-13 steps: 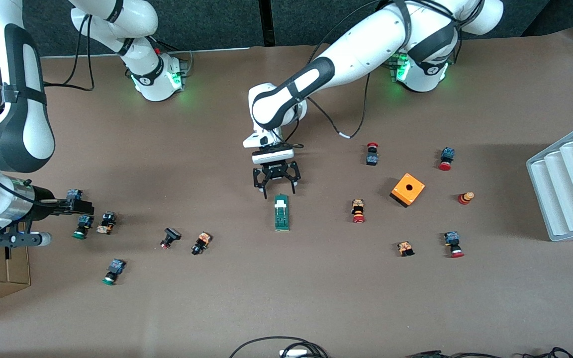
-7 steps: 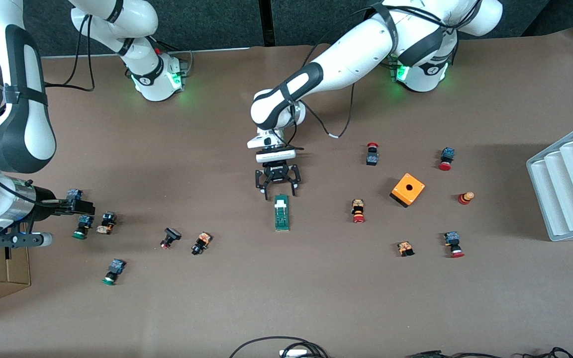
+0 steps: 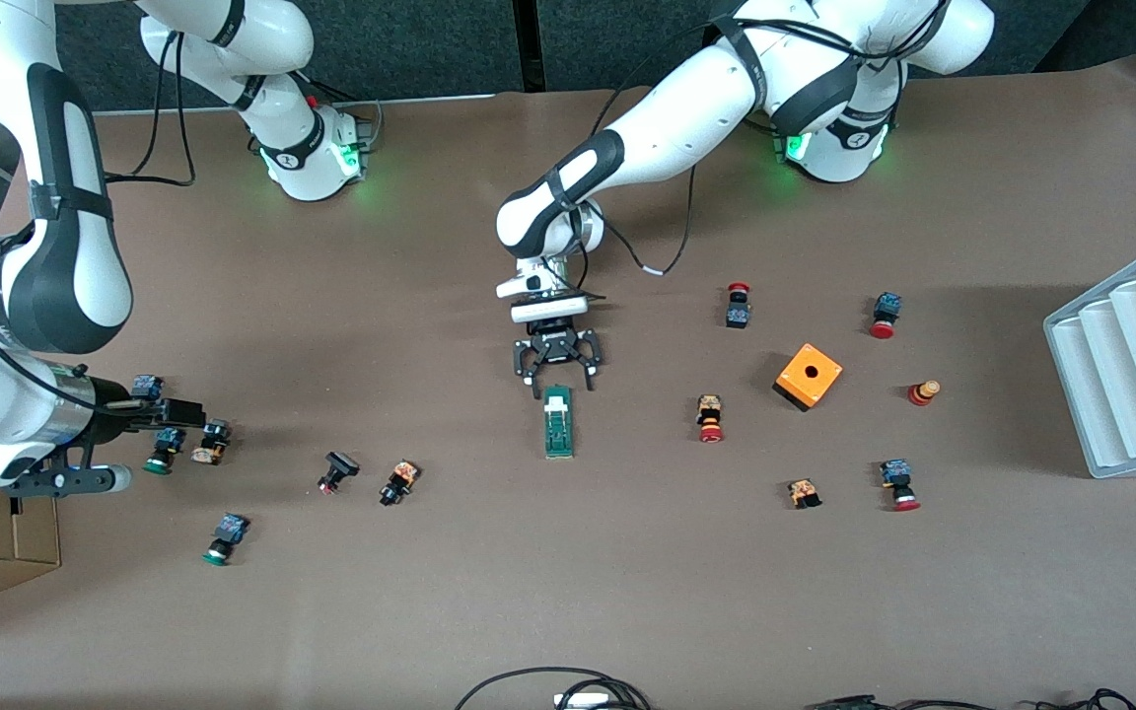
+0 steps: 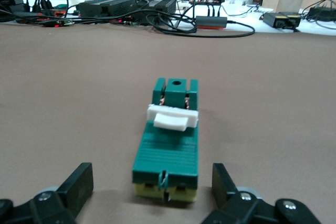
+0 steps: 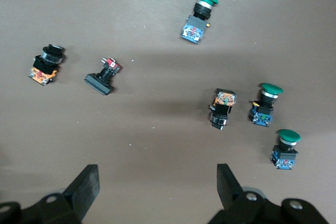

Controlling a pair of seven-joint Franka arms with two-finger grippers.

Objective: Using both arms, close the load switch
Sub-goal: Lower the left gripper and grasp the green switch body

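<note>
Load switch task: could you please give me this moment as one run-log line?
left gripper: open, at load switch | right gripper: open, over green push-buttons | switch: untouched

Left arm reaches from its base out to mid-table, wrist bent down, left end effector [image 3: 558, 378] low over the table, pointing toward the front camera, fingers [image 4: 79, 182] spread wide, nothing between them. Right arm folded at its own end of the table, forearm level, right end effector [image 3: 195, 412] fingers [image 5: 86, 184] also spread apart, empty.
</note>
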